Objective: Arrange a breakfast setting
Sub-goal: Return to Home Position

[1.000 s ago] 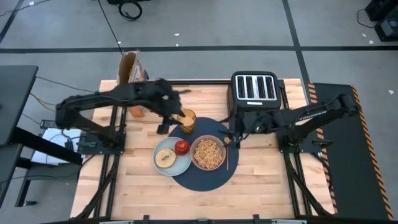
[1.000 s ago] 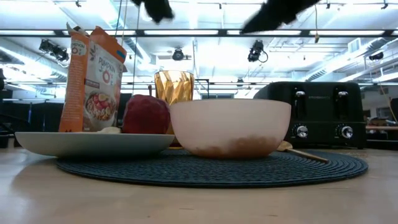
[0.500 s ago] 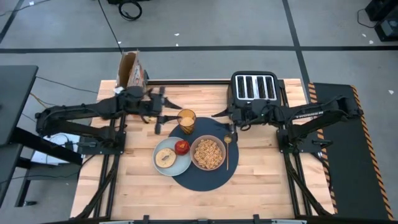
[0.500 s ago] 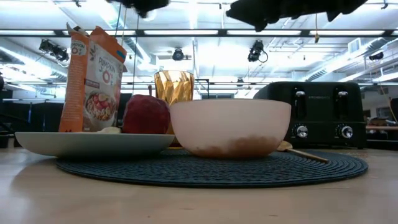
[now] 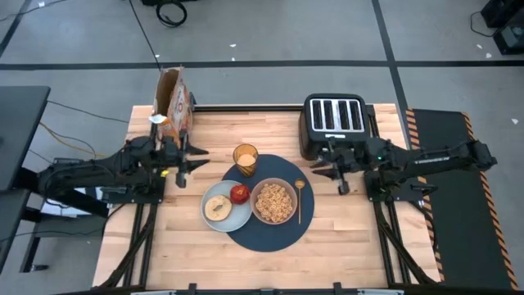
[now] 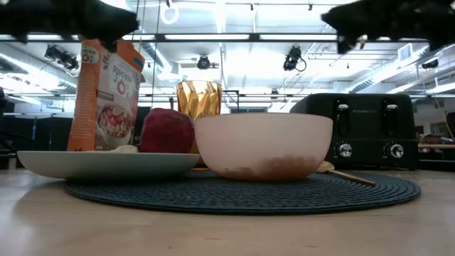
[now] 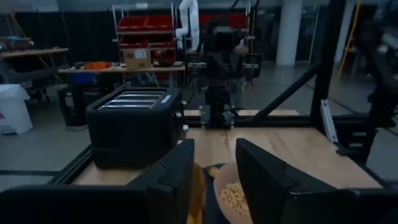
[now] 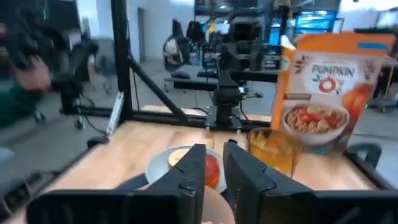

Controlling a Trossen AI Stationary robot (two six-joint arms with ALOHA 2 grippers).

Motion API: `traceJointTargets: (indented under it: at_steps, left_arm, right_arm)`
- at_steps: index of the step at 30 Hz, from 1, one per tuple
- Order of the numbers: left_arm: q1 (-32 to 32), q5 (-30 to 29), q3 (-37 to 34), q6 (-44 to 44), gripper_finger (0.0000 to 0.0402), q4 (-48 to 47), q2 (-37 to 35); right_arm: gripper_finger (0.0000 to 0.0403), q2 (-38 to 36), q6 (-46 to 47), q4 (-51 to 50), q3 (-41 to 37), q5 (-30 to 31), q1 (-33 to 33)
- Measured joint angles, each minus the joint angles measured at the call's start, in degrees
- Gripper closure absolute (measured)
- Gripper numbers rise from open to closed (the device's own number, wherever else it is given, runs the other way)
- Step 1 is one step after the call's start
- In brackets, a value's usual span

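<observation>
Seen from above, the large round dark-blue woven mat (image 5: 274, 238) lies at the middle of the pale wooden surface (image 5: 352, 242). Take the mat as the dial.

- **Centre:** the pinkish clear bowl (image 5: 273, 201) stands here with cereal in it.
- **3 o'clock:** the slim gold spoon (image 5: 299, 197) lies just beside the bowl, still on the mat.
- **9 o'clock:** the pale blue-green round plate (image 5: 232, 221) overlaps the mat's edge and sits close against the bowl. It carries the round pale bagel half (image 5: 217, 206). The red apple (image 5: 239, 193) is on its bowl-side rim.
- **11 o'clock:** the amber ribbed juice glass (image 5: 245, 158) stands upright at the mat's edge.
- **1 o'clock:** the black four-slot toaster (image 5: 334, 123) sits off the mat.
- **10 o'clock:** the brown-and-orange cereal box (image 5: 174, 105) stands farther out.

The left pincer (image 5: 190, 164) hangs above the surface at 10 o'clock, between box and glass. It is released and empty, its fingers clearly apart. The right pincer (image 5: 321, 170) hangs at 2 o'clock, in front of the toaster. It grasps nothing, with a narrow gap between its fingers.
</observation>
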Motion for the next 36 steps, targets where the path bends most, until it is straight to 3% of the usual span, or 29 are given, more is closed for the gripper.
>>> traceJointTargets:
  at_steps: [7,11,14,19,24,28,33,36]
  left_arm:
    - [0.07,-1.56,-8.14,-3.78,0.0285,-0.85,-12.67]
    - [0.07,-2.37,-9.45,-4.99,0.0285,-0.43,-13.7]
    - [0.08,-2.51,-9.57,-7.71,0.0285,-0.97,-13.66]
    - [-0.01,4.51,-9.57,-6.11,0.0285,-2.51,-14.77]
    - [-1.22,9.06,-11.7,-5.58,0.0285,-3.35,-21.83]
    - [-2.26,6.53,-17.7,-5.01,0.0285,-0.55,-26.59]
    - [-2.32,-2.15,-19.07,-5.52,0.0285,-5.22,-24.7]
    - [-2.32,-3.88,-19.07,-3.79,0.0285,-2.35,-24.94]
  right_arm:
    - [0.0364,-10.44,7.36,-0.1,-7.45,10.31,-0.35]
    - [0.0363,-11.41,11.31,0.52,-8.88,10.1,-0.35]
    - [0.0363,-11.38,8.61,1.81,-9.0,9.86,-0.55]
    - [0.0364,-14.17,5.86,1.94,-9.52,8.68,-1.69]
    - [0.0362,-24.22,4.57,4.34,-18.37,8.07,-1.57]
    - [0.0364,-30.64,6.09,-9.76,-18.46,11.14,-0.44]
    - [0.0362,-33.56,5.51,-12.87,-18.46,13.77,1.29]
    - [0.0363,-33.51,4.11,-13.6,-18.46,14.99,1.16]
